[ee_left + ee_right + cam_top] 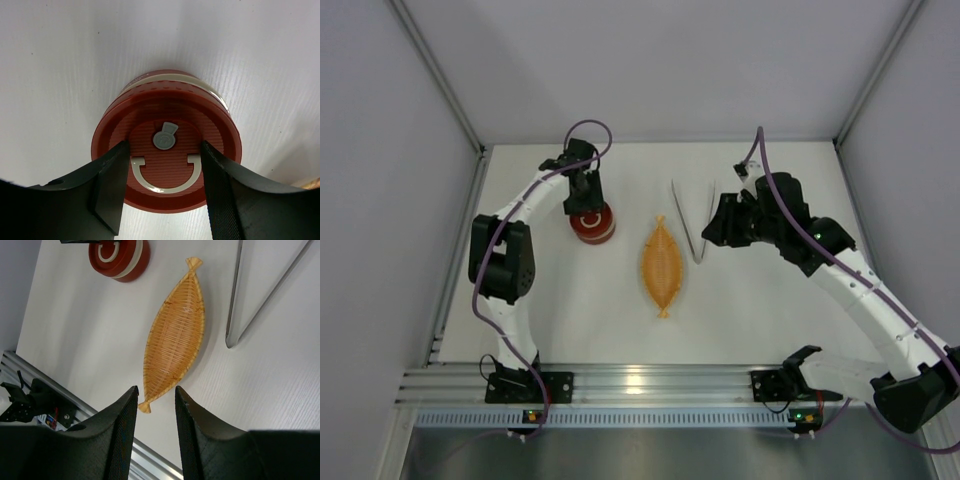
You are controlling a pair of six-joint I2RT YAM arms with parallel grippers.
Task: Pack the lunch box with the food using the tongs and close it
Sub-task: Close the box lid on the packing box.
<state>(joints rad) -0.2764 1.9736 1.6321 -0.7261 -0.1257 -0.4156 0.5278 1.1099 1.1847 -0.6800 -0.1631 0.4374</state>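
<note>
Your left gripper point(164, 145) is clamped on the red lid point(165, 165) of the lunch box point(595, 232), centre of its wrist view. Your right gripper point(156, 390) hangs slightly parted and empty at lower centre, the tongs point(231, 315) at upper right beside the orange tray point(175, 330).

The top camera looks down from above and behind the arm bases point(530, 385) over the whole table point(580, 310); the left wrist camera faces the red lid point(165, 170) from close above; the right wrist camera, farther off and slanted, shares lid, orange tray point(175, 330) and tongs point(233, 300) with the top camera.
</note>
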